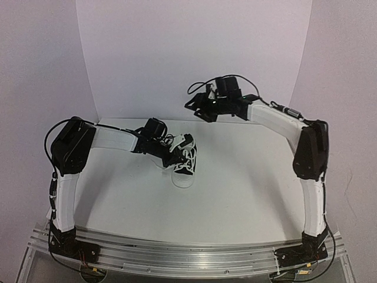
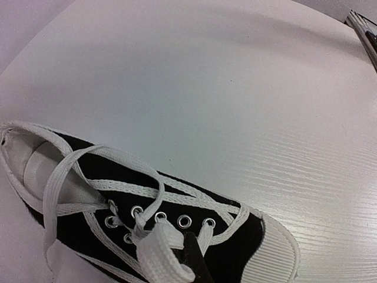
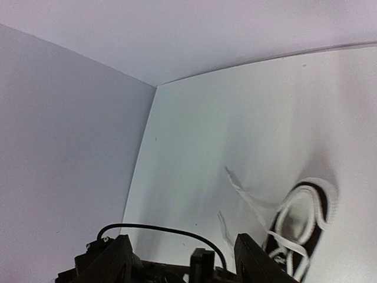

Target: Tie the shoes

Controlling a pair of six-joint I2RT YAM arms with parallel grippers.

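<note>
The black sneaker stands mid-table, white toe cap toward the arms, its white laces loose over the tongue. In the left wrist view the sneaker fills the lower part of the view. My left gripper is low over its eyelets. There a dark finger presses against a folded length of lace, so the left gripper is shut on the lace. My right gripper is raised behind the shoe. It is open and empty in its own view, with the shoe's heel at lower right.
Two loose lace ends lie on the white table to the left of the shoe. A white backdrop wall rises at the table's far edge. The metal base rail runs along the near edge.
</note>
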